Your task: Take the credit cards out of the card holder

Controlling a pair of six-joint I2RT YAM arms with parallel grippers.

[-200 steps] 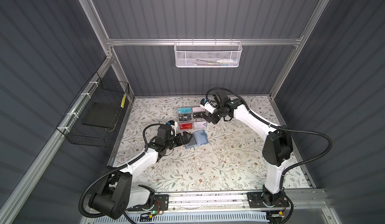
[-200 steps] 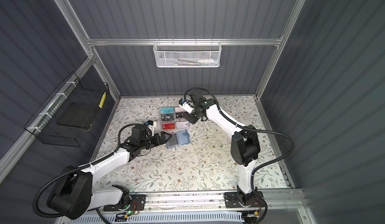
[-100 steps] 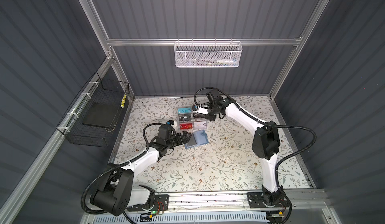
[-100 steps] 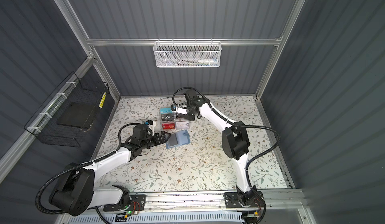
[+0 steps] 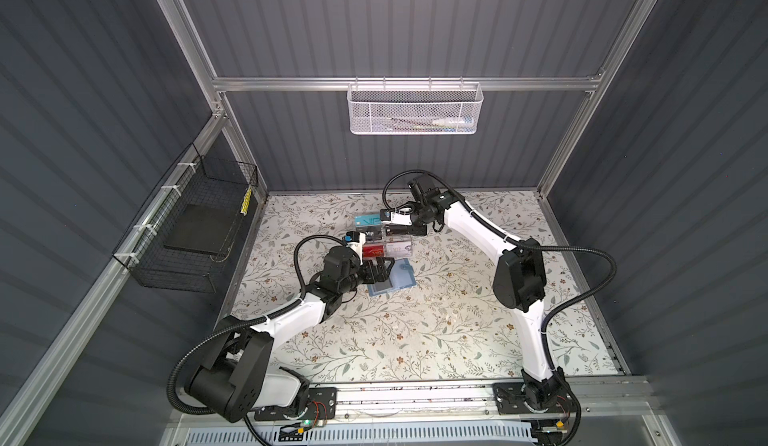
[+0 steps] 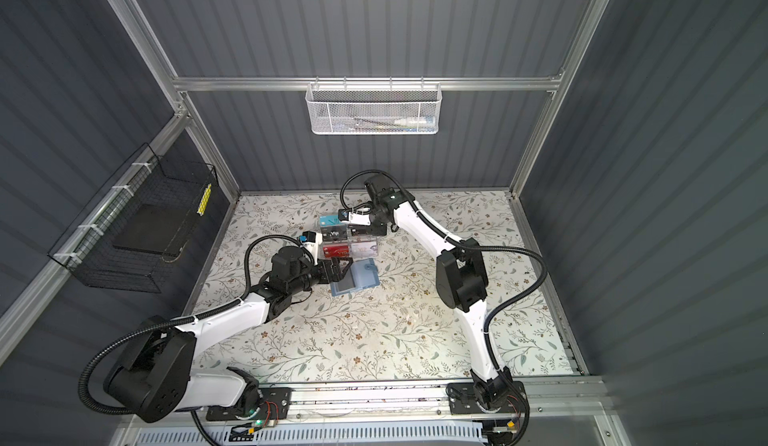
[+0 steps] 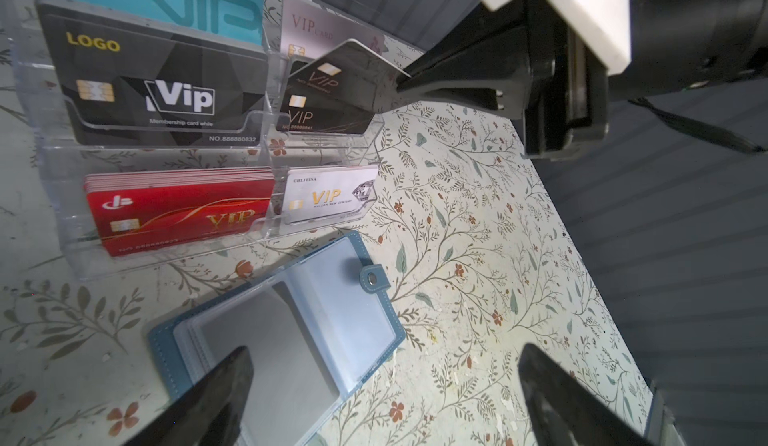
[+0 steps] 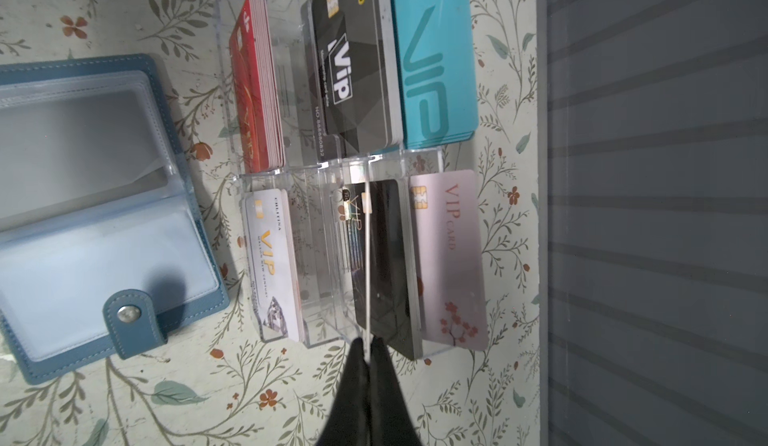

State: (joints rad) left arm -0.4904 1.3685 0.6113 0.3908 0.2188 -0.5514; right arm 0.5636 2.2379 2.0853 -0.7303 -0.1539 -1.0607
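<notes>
**Pinching a black card over the rack, wallet lying open below**

Lying open and flat on the floral table cover (image 7: 478, 215), the card holder (image 7: 376, 282) (image 8: 133, 319) shows its translucent sleeves face up, snap tab pointing away from the spine. In both top views it sits just in front of the clear acrylic rack (image 7: 50, 165) (image 8: 291, 49), near it but apart from it.

One black credit card (image 7: 345, 78) is out of the card holder and up in the air. The right gripper (image 8: 368, 346) has its jaws closed tight on one short end of it. From the right wrist the card shows edge-on as a thin pale line (image 8: 368, 257) over the rack's compartment of black VIP cards. Whether it touches that stack I cannot tell. The left wrist shows it tilted, one corner raised.

The right arm rises from its front base, bends at a high elbow and stretches back to the rack, its gripper (image 5: 388, 229) tilted and pointing mostly down.

The left arm runs low and forward. The left gripper (image 7: 384, 354) (image 6: 338, 271) hangs over the card holder with jaws spread wide and nothing between them, one finger (image 7: 232, 377) above the near sleeve page.
</notes>
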